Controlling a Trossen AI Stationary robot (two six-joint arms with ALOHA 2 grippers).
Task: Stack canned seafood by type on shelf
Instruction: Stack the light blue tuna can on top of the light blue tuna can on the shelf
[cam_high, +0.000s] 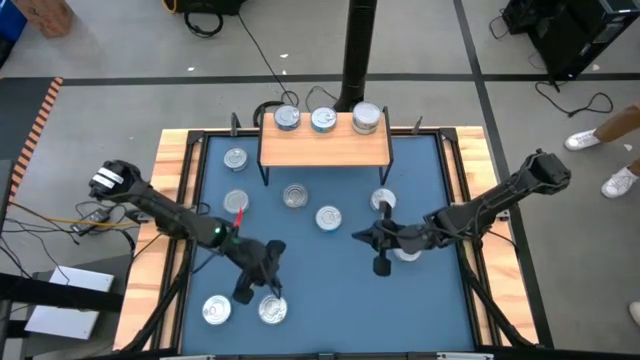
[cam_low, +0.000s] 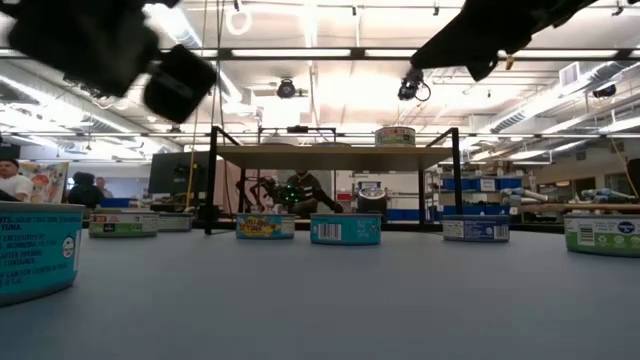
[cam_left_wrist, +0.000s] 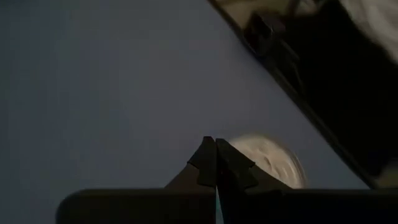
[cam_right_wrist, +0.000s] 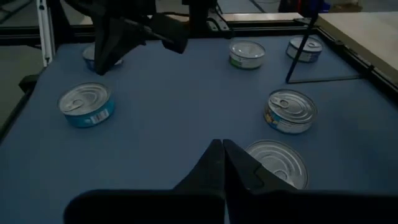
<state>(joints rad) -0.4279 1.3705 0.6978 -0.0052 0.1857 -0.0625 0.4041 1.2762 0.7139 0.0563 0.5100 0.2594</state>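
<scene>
The shelf (cam_high: 325, 147) stands at the mat's far side on thin black legs, with four tins (cam_high: 323, 120) resting along its far edge, the right two stacked. Several more tins of canned seafood lie flat on the blue mat (cam_high: 330, 300). My left gripper (cam_high: 278, 258) hovers shut at the near left, slanting down above the mat. A tin (cam_left_wrist: 268, 159) lies just past its fingertips (cam_left_wrist: 208, 158). My right gripper (cam_high: 358, 237) hovers shut right of centre, pointing toward the table's left. A silver-topped tin (cam_right_wrist: 277, 163) lies on the mat right beside its fingertips (cam_right_wrist: 214, 155). One tin (cam_high: 406, 250) is half hidden under the right arm.
Two tins (cam_high: 216, 310) (cam_high: 272, 310) lie near the front left, and others (cam_high: 295, 196) (cam_high: 328, 217) (cam_high: 383, 200) sit mid-mat in front of the shelf. A black metal rim (cam_high: 172, 200) frames the mat. Open mat lies at the near right (cam_high: 420, 310). A person's shoes (cam_high: 600, 140) show beyond the table.
</scene>
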